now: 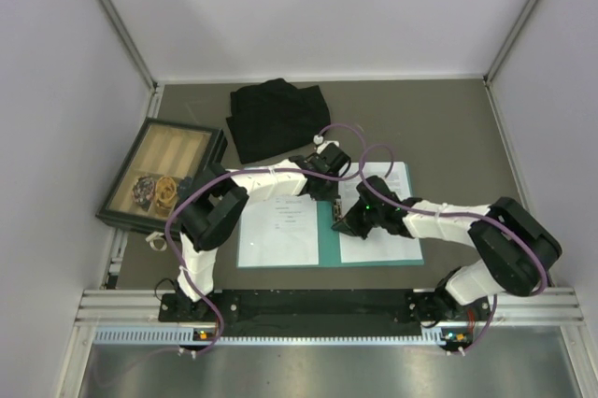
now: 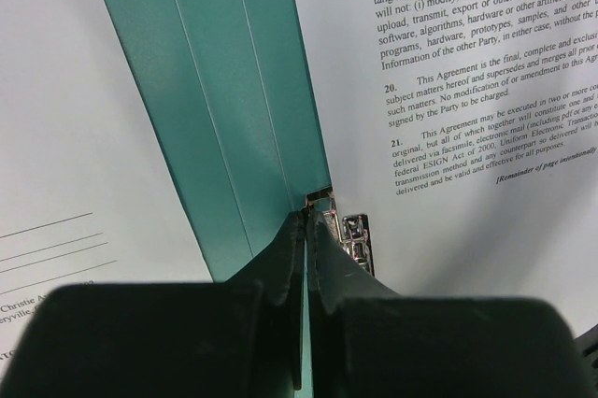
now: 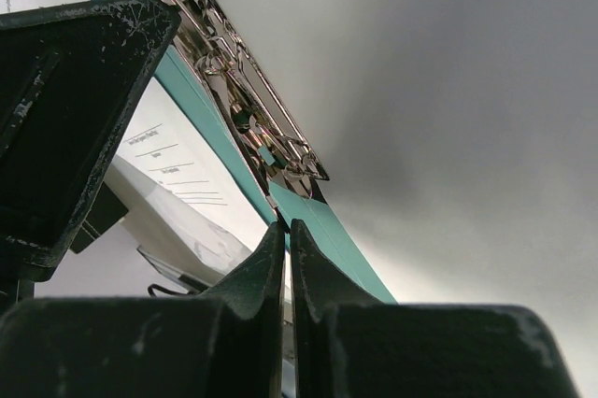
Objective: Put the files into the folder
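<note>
The teal folder (image 1: 327, 241) lies open on the table, with one white file (image 1: 278, 225) on its left half and another file (image 1: 378, 247) on its right half. My left gripper (image 1: 326, 195) is shut at the far end of the clip. In the left wrist view its tips (image 2: 310, 218) touch the teal spine (image 2: 234, 90) just beside the metal clip (image 2: 356, 238), next to the printed sheet (image 2: 467, 71). My right gripper (image 1: 347, 222) is shut, its tips (image 3: 287, 227) resting at the near end of the clip (image 3: 252, 118) on the spine (image 3: 341, 244). Neither holds anything.
A black cloth (image 1: 276, 118) lies behind the folder. A dark-framed wooden tray (image 1: 140, 150) with small items sits at the left. The arm bases stand on the metal rail (image 1: 327, 305) at the near edge. Walls close in both sides.
</note>
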